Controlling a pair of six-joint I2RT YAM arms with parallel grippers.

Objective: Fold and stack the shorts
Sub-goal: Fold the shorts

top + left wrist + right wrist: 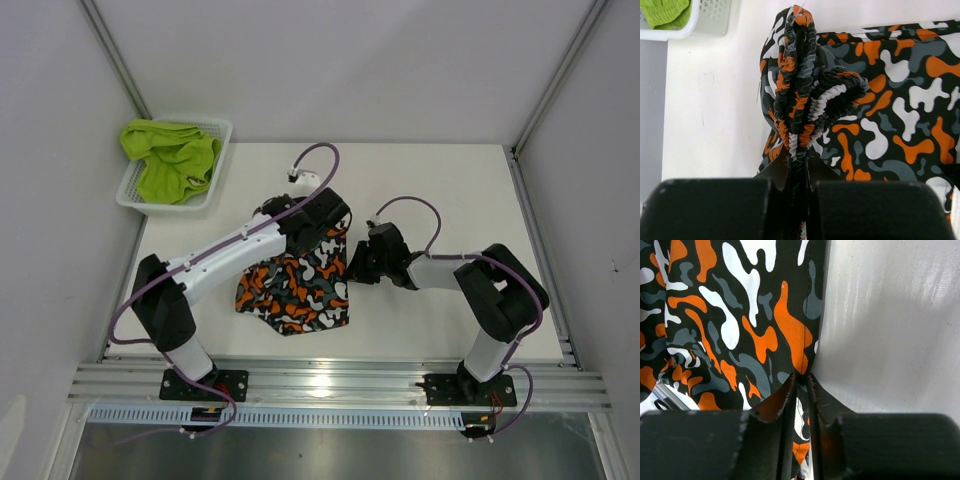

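Note:
The camouflage shorts lie partly bunched on the white table between the two arms. My left gripper is shut on their gathered elastic waistband, which stands up in a ruffled bunch above the fingers. My right gripper pinches the right edge of the same shorts, with cloth running down between its narrow jaws. The lime green shorts sit crumpled in the white mesh basket at the back left.
The basket stands at the table's far left corner, against the left wall. Bare white table stretches to the right of the shorts. An aluminium rail runs along the near edge.

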